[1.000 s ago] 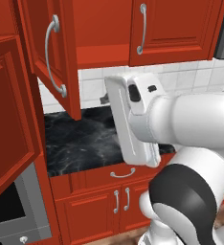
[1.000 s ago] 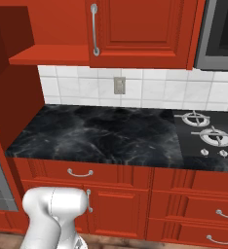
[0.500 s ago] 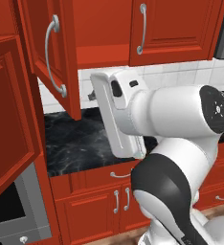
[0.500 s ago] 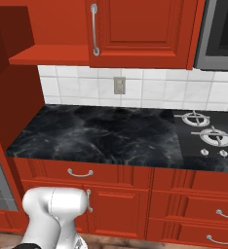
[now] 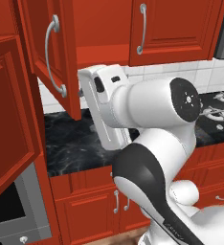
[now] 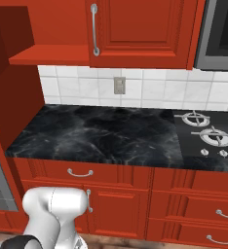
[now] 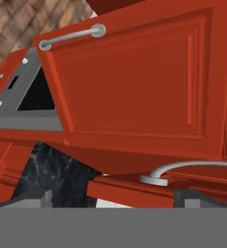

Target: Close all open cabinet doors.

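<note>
- Upper-left open cabinet door [image 5: 49, 52] hangs ajar, and another door [image 5: 11, 115] at left edge is swung out: both remain.
- Right upper door [image 5: 173, 28] looks shut.
- Gripper [image 7: 110, 196] fingers spread, grasping nothing.

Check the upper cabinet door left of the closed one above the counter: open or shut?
Open. In the left base view the upper cabinet door swings out toward the camera, showing its edge, while the neighbouring door sits flush.

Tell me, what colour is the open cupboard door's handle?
Silver, on the red open cabinet door; clearest in the left base view.
</note>
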{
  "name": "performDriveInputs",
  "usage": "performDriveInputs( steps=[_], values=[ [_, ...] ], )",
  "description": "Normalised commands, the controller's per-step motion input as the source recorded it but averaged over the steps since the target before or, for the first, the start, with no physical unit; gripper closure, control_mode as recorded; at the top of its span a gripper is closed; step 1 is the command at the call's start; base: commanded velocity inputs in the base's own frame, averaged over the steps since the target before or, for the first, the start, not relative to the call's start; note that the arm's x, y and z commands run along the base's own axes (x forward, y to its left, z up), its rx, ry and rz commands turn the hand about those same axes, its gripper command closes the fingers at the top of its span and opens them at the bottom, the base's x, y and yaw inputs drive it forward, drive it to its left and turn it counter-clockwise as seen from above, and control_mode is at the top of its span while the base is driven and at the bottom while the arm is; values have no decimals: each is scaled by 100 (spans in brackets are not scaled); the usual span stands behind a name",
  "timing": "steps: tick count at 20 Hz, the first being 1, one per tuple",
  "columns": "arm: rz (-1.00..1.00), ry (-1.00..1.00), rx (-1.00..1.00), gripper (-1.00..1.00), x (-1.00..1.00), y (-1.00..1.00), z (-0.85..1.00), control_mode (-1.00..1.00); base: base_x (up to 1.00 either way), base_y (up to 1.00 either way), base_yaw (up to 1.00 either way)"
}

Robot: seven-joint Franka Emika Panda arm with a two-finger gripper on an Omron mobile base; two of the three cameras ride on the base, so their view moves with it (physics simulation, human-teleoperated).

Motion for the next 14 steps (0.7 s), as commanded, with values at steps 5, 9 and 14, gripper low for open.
performDriveInputs(
  steps=[5,9,14],
  values=[
    [-1,-3,-3,-100,26,22,-2,-100,0,0,0],
    [-2,-6,-1,-100,28,14,-2,-100,0,0,0],
    [-2,-11,0,-100,29,12,-13,-100,0,0,0]
  ],
)
